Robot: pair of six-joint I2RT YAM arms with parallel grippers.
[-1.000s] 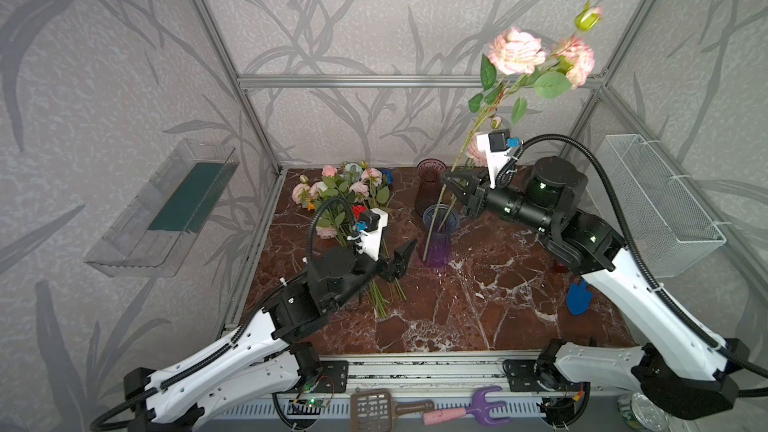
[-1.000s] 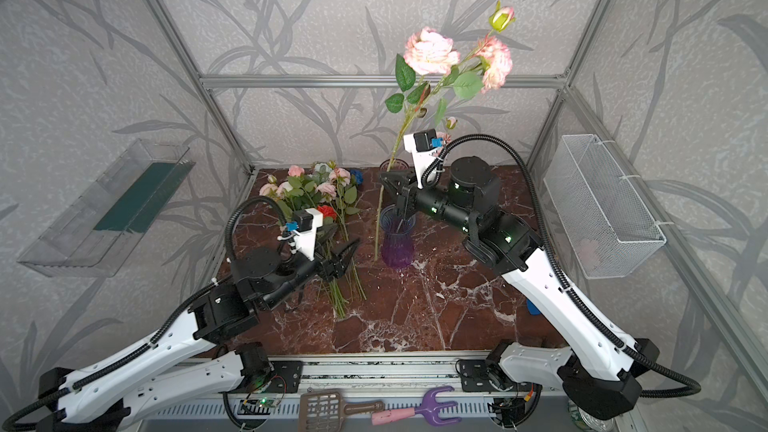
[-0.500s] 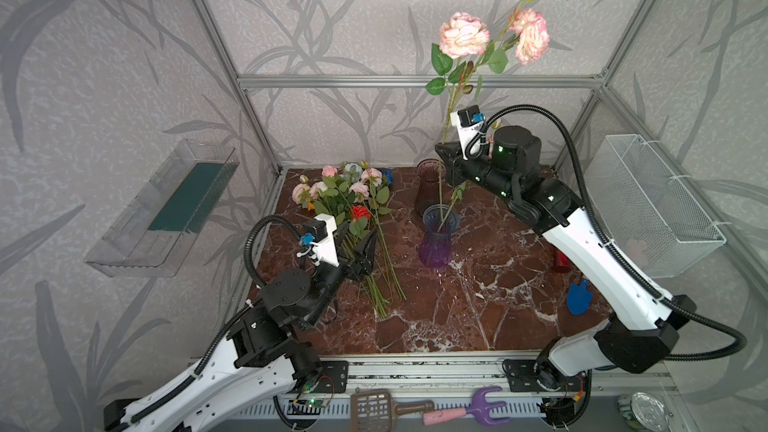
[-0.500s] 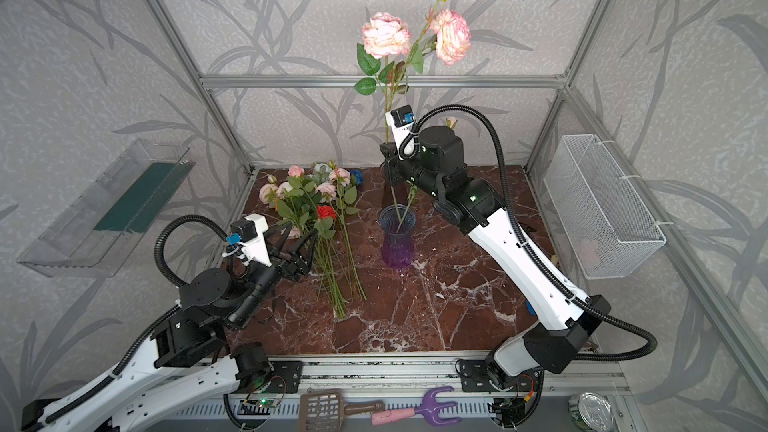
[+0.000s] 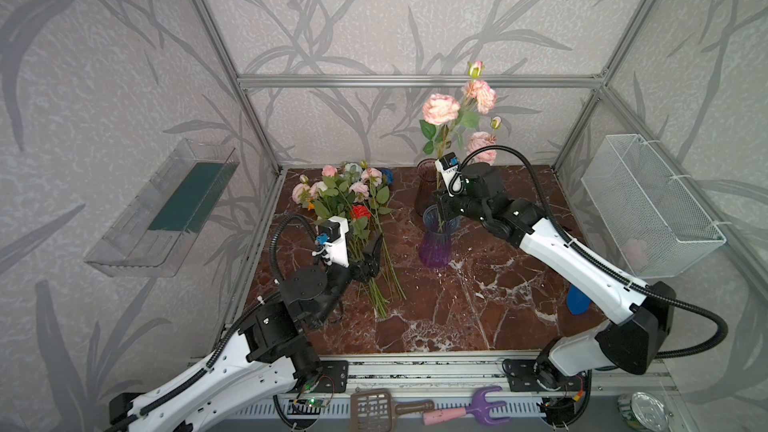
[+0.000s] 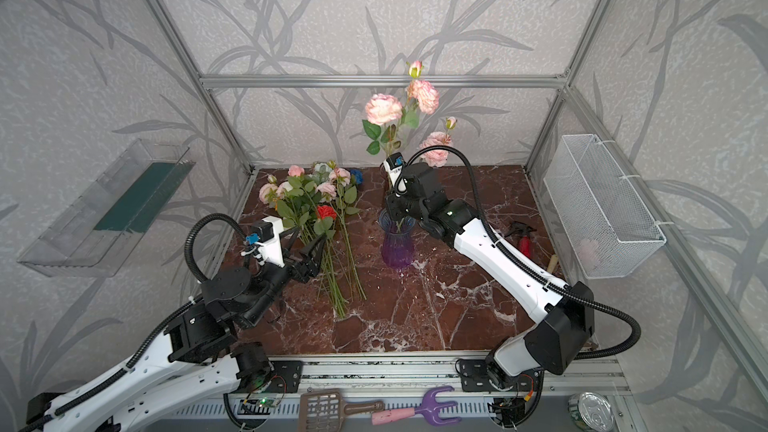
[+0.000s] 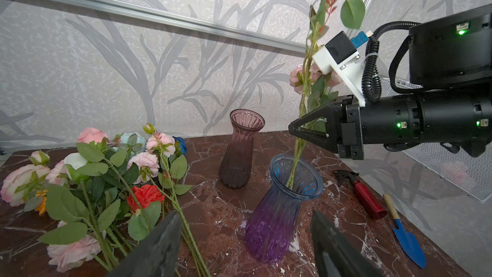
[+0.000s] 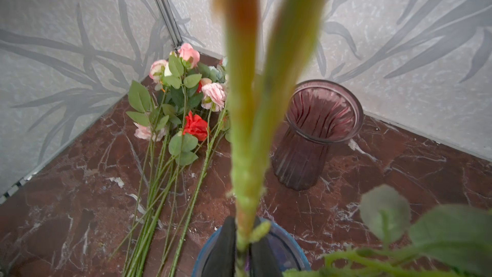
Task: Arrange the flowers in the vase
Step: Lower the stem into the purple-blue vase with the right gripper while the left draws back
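Two vases are standing on the table point(image 5: 478, 305): a blue-purple vase point(image 5: 435, 243) and, at its 12 o'clock, a maroon vase point(image 5: 424, 191). Two pink sprays point(image 5: 440, 109), three blooms and two buds between them, are standing in the blue-purple vase. The right pincer point(image 7: 294, 128) is flanking the stem of one, and I cannot tell whether it is gripping. The loose flowers point(image 5: 345, 197), one red rose point(image 5: 360, 212) among them, are lying at 10 o'clock, with the left pincer point(image 6: 309, 234) gaping above their stems.
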